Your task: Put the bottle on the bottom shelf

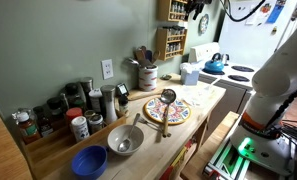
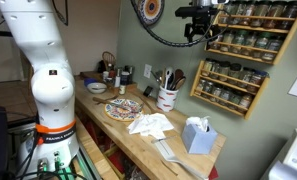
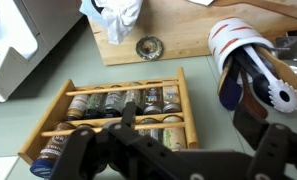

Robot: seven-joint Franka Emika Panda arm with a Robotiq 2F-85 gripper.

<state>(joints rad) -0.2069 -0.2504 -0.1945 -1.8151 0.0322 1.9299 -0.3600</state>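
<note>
Two honey-brown wooden spice racks hang on the green wall, and small dark-capped jars line their tiers. The bottom shelf (image 2: 220,97) is the lowest tier of the lower rack (image 1: 170,42). In the wrist view the bottom shelf (image 3: 118,100) lies toward the top of the picture, nearest the counter. My gripper (image 2: 200,28) hangs high by the upper rack's left edge, well above the bottom shelf. In the wrist view the gripper (image 3: 188,116) is open, with only the rack and wall showing between its dark fingers. I cannot tell which jar is the bottle.
A white red-striped crock of utensils (image 2: 168,97) stands under the racks. On the wooden counter (image 2: 188,160) sit a patterned plate (image 2: 123,108), a crumpled white cloth (image 2: 151,124), a tissue box (image 2: 196,135), a white bowl (image 1: 125,140), a blue bowl (image 1: 89,161) and dark jars (image 1: 68,110). A blue kettle (image 1: 214,66) sits on the stove.
</note>
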